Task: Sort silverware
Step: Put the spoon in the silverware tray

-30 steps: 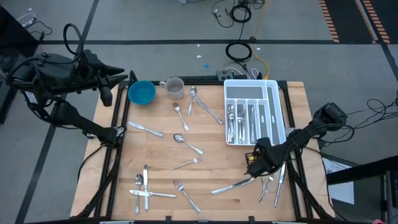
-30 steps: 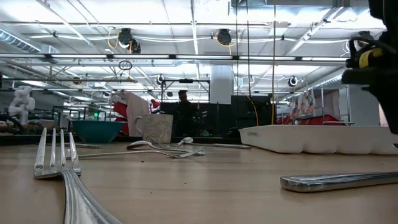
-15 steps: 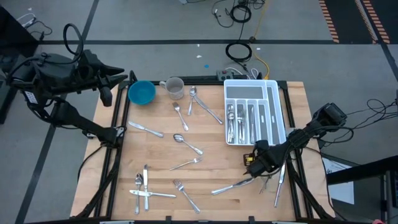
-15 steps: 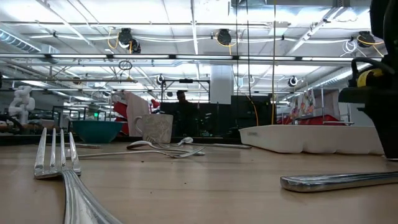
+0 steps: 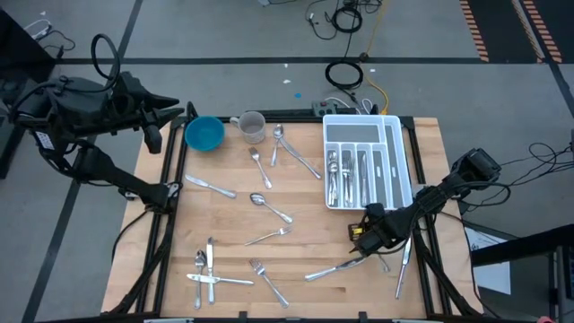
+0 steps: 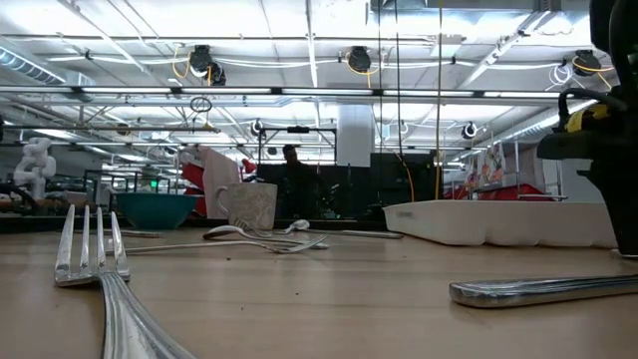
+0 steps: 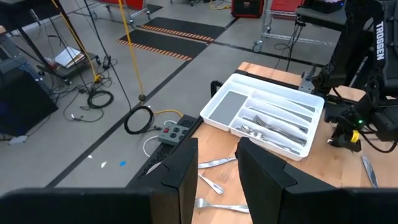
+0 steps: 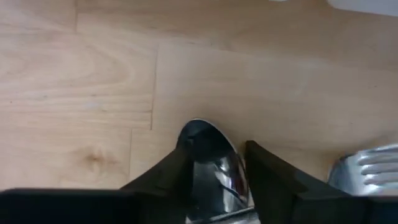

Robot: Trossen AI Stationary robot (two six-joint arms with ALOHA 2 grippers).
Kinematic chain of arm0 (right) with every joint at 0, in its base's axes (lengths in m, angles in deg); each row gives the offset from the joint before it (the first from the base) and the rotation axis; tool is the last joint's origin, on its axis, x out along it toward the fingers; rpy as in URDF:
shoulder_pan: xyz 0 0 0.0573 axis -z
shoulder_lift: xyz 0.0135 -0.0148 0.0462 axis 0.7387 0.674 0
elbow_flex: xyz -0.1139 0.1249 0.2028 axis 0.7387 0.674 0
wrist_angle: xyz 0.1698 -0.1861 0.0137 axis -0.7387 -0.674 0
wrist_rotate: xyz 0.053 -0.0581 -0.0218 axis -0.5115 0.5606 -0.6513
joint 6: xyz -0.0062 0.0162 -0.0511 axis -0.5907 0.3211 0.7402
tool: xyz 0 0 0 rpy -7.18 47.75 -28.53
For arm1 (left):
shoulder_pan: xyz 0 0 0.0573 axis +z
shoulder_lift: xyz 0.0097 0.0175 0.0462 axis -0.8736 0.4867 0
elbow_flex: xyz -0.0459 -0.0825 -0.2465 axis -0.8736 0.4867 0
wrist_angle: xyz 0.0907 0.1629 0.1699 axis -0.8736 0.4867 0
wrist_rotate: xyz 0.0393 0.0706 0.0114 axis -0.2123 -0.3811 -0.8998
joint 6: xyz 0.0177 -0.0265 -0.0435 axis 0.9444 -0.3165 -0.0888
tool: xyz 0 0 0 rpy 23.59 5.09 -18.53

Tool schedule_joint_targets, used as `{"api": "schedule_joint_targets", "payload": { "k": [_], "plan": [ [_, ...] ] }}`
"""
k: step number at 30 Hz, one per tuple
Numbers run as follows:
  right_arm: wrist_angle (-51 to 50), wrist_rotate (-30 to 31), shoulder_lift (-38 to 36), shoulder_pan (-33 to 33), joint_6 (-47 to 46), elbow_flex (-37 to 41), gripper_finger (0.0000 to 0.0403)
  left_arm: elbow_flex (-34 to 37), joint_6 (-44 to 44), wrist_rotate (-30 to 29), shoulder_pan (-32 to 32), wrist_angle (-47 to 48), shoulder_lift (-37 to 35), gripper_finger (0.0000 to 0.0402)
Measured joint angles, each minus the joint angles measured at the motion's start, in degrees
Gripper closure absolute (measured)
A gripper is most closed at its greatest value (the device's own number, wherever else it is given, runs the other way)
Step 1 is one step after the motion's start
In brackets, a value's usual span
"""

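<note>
Loose silverware lies flat across the wooden table (image 5: 296,251): spoons (image 5: 269,206), forks and knives (image 5: 208,262). More pieces lie in the white tray (image 5: 359,119). My right gripper (image 5: 368,240) points down near the table's near right corner, shut on a spoon (image 8: 210,163). A fork's tines (image 8: 367,169) lie just beside it. My left gripper (image 5: 179,115) waits raised beyond the table's far left corner, open with nothing between its fingers (image 7: 183,171). My right gripper pinches the spoon's bowl (image 8: 208,149) between its two fingers (image 8: 171,177), one on each long side. The fingers come from above, pointing down. The bowl's rounded tip sticks out past them over the wood. Whether the spoon is off the table, I cannot tell.
A blue bowl (image 5: 204,134) and a grey cup (image 5: 252,126) stand at the far edge. A long knife (image 5: 334,267) and other pieces (image 5: 401,267) lie close around the right gripper. In the low view a fork (image 6: 92,247) lies near the camera.
My right gripper has sunk toward the table over the pieces at the near right and has shifted slightly toward the table's left edge.
</note>
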Motion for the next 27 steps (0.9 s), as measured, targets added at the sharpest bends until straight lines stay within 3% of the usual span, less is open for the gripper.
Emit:
{"api": "schedule_joint_targets", "payload": {
  "k": [10,15,21,27],
  "plan": [
    [1.9,-0.6,0.0,0.0,1.4,-0.2,0.0394,0.0,0.0,0.0,0.0,0.0,0.0,0.0285],
    [1.4,0.2,0.0,0.0,1.2,-0.3,0.0399,0.0,-0.1,-0.1,0.0,0.0,0.0,0.0285],
    [-1.4,8.2,0.3,0.1,-0.6,-2.4,0.0403,0.0,-0.2,-0.1,0.0,0.0,0.0,0.0285],
    [-3.2,9.8,0.3,1.6,2.1,-3.8,0.0402,0.0,-0.2,-0.1,0.0,0.0,0.0,0.0285]
  ]
}}
